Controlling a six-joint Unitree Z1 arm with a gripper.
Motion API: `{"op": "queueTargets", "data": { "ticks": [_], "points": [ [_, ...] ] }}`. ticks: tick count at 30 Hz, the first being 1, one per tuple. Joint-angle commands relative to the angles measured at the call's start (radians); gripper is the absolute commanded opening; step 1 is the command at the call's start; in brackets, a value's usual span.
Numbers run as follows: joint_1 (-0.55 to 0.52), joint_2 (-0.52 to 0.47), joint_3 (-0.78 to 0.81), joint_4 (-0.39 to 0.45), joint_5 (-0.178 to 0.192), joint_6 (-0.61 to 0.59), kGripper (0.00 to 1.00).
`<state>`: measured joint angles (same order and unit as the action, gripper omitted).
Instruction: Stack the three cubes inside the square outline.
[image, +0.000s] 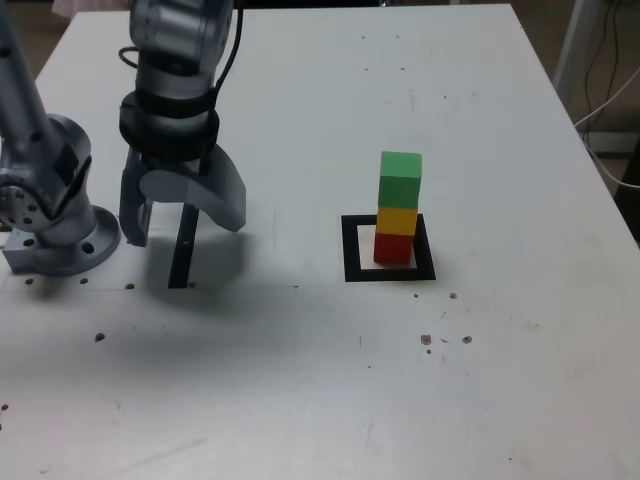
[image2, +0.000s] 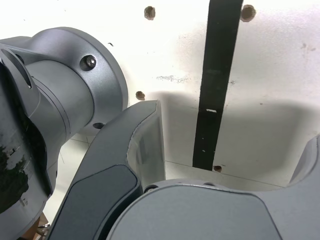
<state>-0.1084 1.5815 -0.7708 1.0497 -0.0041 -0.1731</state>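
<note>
We see our gripper (image: 185, 225) spread wide and empty over the black strip (image: 181, 255). The three cubes (image: 398, 208) stand stacked in the square outline (image: 350, 250), well apart toward the exterior view's right.

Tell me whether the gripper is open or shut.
Open: the gripper has its jaws spread wide apart over the black strip, holding nothing.

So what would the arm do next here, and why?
Probably nothing more than hold back, clear of the stack. The green cube sits on the yellow cube, which sits on the red cube, all inside the square outline. The gripper hangs open and empty over the black strip, far to the exterior view's left, so the job looks done.
</note>
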Motion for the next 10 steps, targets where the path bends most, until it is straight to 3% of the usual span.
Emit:
{"op": "queueTargets", "data": {
  "ticks": [1,10],
  "points": [
    [0.001,0.005,0.001,-0.005,-0.002,-0.002,0.99],
    [0.001,0.002,0.004,-0.014,-0.003,-0.002,0.99]
  ]
}}
